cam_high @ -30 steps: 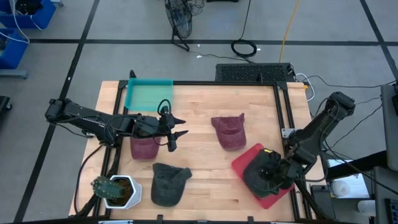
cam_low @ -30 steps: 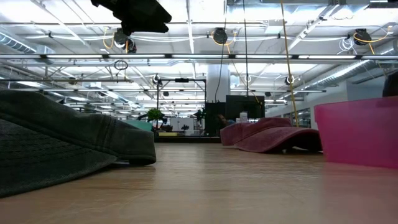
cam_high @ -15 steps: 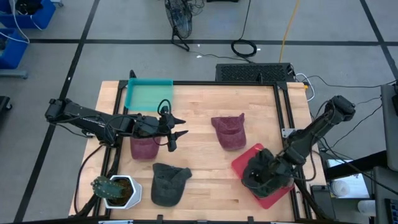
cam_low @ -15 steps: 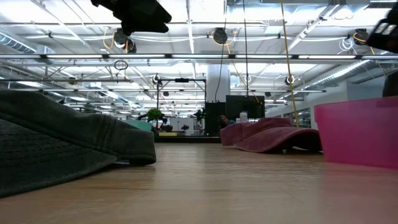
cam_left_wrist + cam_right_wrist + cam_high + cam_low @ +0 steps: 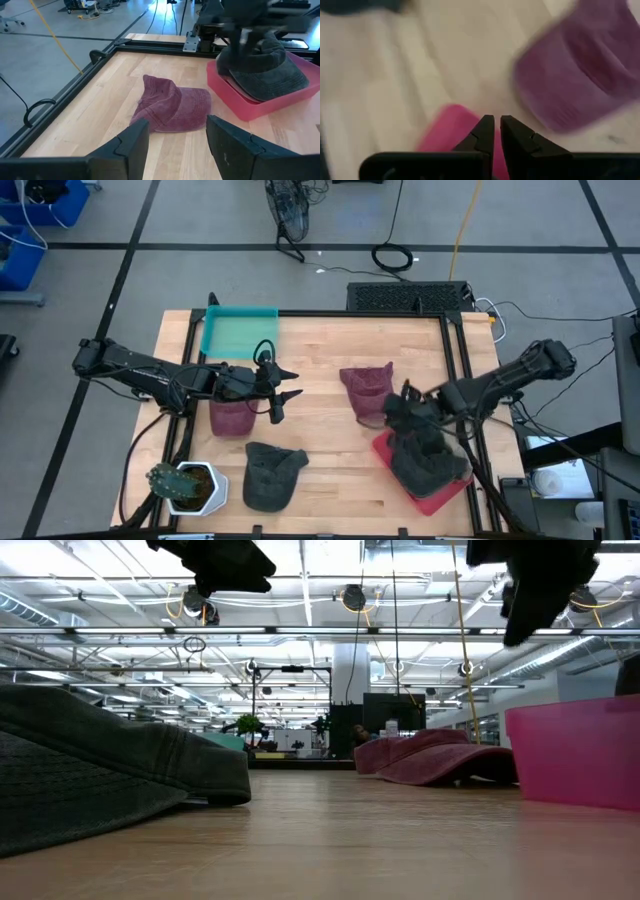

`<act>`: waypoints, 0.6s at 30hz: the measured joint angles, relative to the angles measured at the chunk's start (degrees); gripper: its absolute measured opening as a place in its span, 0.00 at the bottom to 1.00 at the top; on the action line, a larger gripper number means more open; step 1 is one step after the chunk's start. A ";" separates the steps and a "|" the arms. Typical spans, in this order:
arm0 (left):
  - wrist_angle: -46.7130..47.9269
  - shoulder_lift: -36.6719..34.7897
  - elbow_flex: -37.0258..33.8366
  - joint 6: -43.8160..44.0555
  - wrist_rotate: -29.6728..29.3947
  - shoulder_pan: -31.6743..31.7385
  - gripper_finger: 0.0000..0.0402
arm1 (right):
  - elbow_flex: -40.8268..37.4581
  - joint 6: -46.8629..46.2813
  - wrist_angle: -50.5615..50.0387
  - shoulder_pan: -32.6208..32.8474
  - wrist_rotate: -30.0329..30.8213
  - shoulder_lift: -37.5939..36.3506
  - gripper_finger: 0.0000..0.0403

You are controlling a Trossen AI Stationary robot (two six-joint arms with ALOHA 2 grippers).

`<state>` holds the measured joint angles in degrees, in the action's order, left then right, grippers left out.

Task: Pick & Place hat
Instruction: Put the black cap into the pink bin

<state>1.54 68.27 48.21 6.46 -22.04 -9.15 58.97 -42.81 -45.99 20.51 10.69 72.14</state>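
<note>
A dark grey hat [image 5: 432, 463] lies in the red-pink tray [image 5: 385, 445] at the table's right; the left wrist view shows this hat [image 5: 267, 65] too. A maroon hat [image 5: 368, 390] lies on the wood at the table's middle. My right gripper [image 5: 393, 410] hangs shut and empty between that hat and the tray, above the table. My left gripper [image 5: 285, 395] stands open in the air at the left, holding nothing, over a second maroon hat [image 5: 232, 418]. Another dark grey hat [image 5: 270, 475] lies by the near edge.
A green tray [image 5: 238, 332] sits at the far left corner. A potted plant [image 5: 187, 485] stands at the near left corner. A black frame rail [image 5: 455, 350] runs along the table's right and far edges. Bare wood lies between the hats.
My right gripper has swung away from above the dark hat in the red-pink tray, toward the table's left and far side, and now hangs beside the middle maroon hat. It has stayed shut. The dark hat stays in the tray.
</note>
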 joint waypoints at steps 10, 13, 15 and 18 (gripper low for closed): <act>0.27 0.00 0.00 -0.53 -0.02 0.00 0.50 | -6.55 5.00 7.01 -5.04 -2.99 0.02 0.06; 0.45 0.00 0.02 -0.74 -0.02 0.00 0.50 | -7.24 9.53 13.28 -6.10 -1.56 0.02 0.06; 1.11 0.00 0.02 -0.74 0.01 0.00 0.50 | -7.24 13.03 17.55 -6.73 -0.49 0.02 0.06; 4.23 0.00 0.02 0.12 2.04 0.00 0.50 | -7.24 18.10 22.33 -7.85 -0.06 0.02 0.06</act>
<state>5.77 68.27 48.23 6.58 -20.00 -9.15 51.72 -24.71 -23.66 12.67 10.63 72.16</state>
